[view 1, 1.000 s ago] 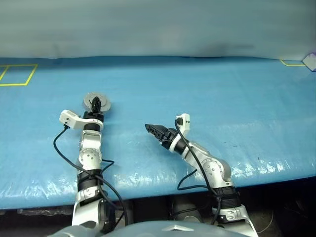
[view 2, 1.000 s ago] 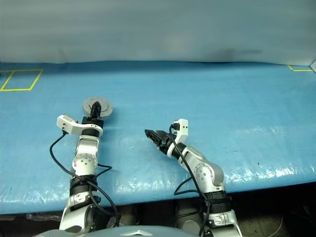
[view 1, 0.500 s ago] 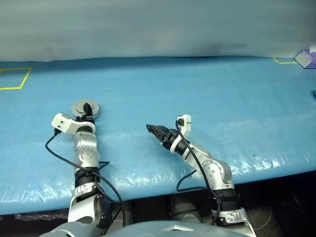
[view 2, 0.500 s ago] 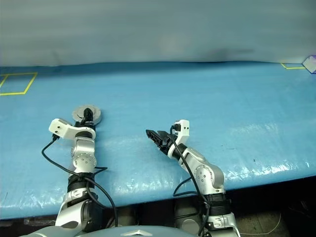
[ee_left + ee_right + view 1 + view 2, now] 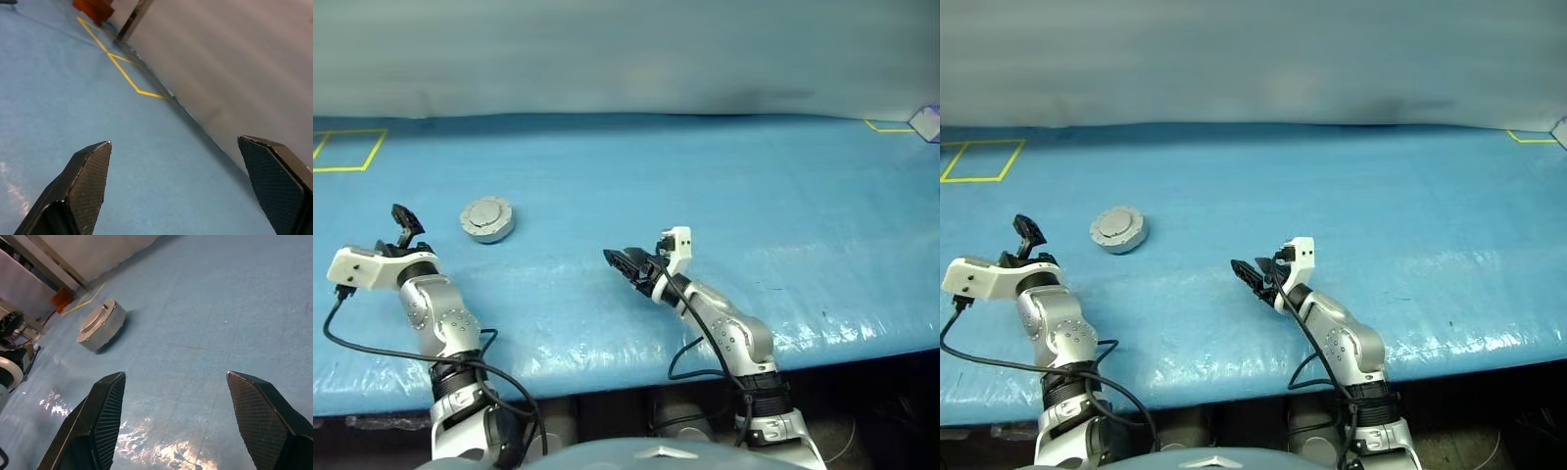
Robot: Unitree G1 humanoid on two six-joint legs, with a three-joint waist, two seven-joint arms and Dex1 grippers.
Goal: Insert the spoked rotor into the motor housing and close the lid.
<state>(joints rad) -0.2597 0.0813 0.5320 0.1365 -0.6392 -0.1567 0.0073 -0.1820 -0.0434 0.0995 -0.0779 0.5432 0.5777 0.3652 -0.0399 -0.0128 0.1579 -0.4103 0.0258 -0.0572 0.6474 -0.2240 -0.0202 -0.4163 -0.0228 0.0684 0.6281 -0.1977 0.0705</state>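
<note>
The lid (image 5: 487,217) sits closed on the motor housing (image 5: 101,328), task apparently complete; left gripper (image 5: 403,226) and right gripper (image 5: 625,263) both spread, empty, apart from it.

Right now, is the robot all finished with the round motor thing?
Nearly, it seems. The lid lies shut on the motor housing, which sits alone on the blue table. The rotor can't be seen, so it's probably inside. The left gripper and right gripper are both open and hold nothing. Nothing looks left to do.
</note>
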